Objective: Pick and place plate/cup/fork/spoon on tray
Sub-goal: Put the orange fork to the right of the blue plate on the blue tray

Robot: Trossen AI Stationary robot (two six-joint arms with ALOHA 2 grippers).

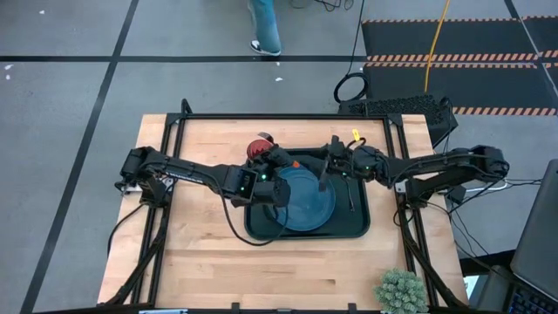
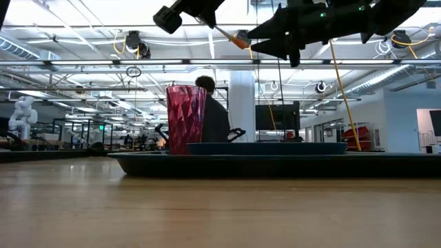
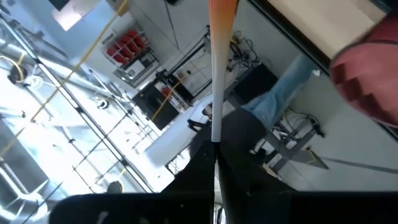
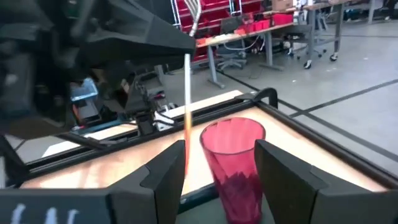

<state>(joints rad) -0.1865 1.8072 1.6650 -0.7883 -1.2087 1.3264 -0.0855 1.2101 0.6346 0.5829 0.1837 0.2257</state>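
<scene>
The dark tray lies mid-table with the blue plate on it. The red cup stands upright at the tray's far left corner; it also shows in the low view. The dark spoon lies on the tray to the right of the plate. My left gripper is high above the tray's far left part, shut on the fork. My right gripper hovers open and empty above the plate's far right part. Its fingers point toward the cup, well short of it. My left gripper pinches the fork's silver metal shaft between its two fingers. The shaft runs on ahead of the fingers to the orange handle, which is the free end. The fork is lifted clear, high above the tray, with the orange end slanting down.
A potted plant stands at the table's near right corner. A person stands on the floor beyond the far edge. Bare wood lies to the left of the tray and on its near side.
</scene>
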